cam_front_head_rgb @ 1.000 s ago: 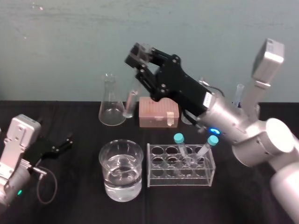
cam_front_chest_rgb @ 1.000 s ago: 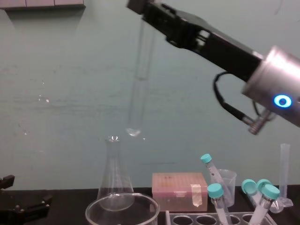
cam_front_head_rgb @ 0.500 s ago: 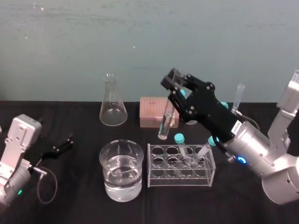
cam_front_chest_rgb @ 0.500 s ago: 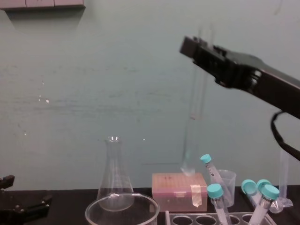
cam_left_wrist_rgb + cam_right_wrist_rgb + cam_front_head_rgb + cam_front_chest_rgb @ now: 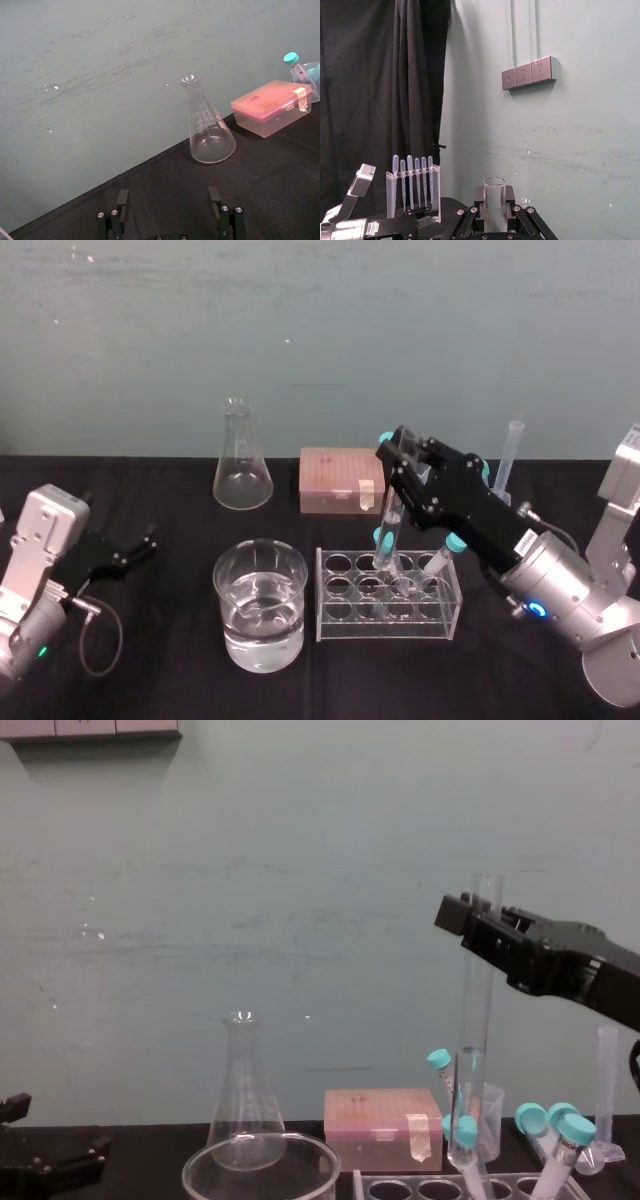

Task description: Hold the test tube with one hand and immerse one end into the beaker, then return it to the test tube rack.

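At the far left, the black two-fingered left gripper [image 5: 138, 546] on its silver-grey arm rests low on the black tabletop [image 5: 160, 640], released, its fingers [image 5: 121, 199] spread with nothing between them. Next comes a tall-necked clear conical flask [image 5: 241, 468] by the back wall, and nearer the front a wide round glass beaker [image 5: 228, 590] partly filled with clear liquid. Just beside it stands the pale translucent test tube rack [image 5: 335, 586], with a pink lidded box [image 5: 338, 480] behind it. The black right gripper [image 5: 398, 454] is clenched on the upper end of the long, uncapped, clear glass test tube [image 5: 472, 1040], which hangs almost upright, its rounded bottom just over the rack's back row, beside two teal-capped tubes [image 5: 452, 541].
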